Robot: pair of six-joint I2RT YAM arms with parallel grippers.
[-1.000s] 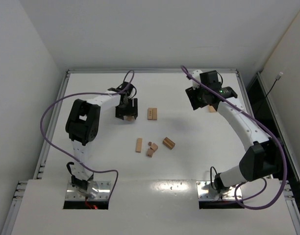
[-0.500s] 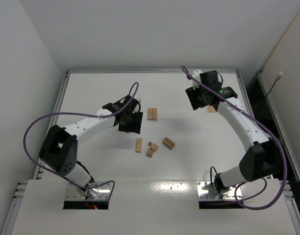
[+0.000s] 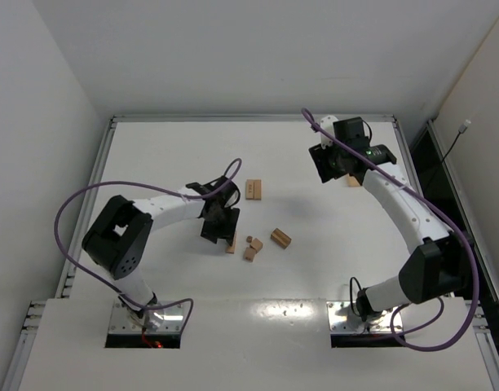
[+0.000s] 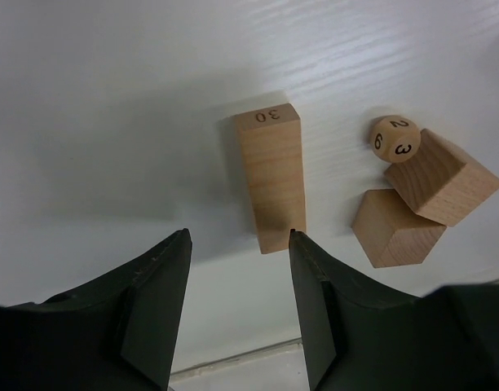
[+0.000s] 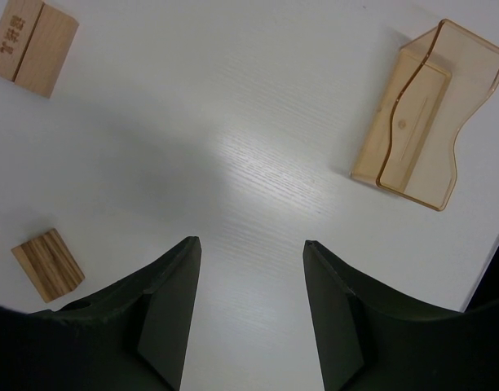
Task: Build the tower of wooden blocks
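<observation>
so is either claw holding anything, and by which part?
Nothing is held. The left claw is open by the plank marked 30; right claw is open too.

Loose wooden blocks [image 3: 280,238] lie scattered flat — plank [image 4: 271,179] marked 30 beside two chunky pieces [image 4: 396,228].

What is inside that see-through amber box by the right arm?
The amber box looks empty, seen through its clear wall.
</observation>
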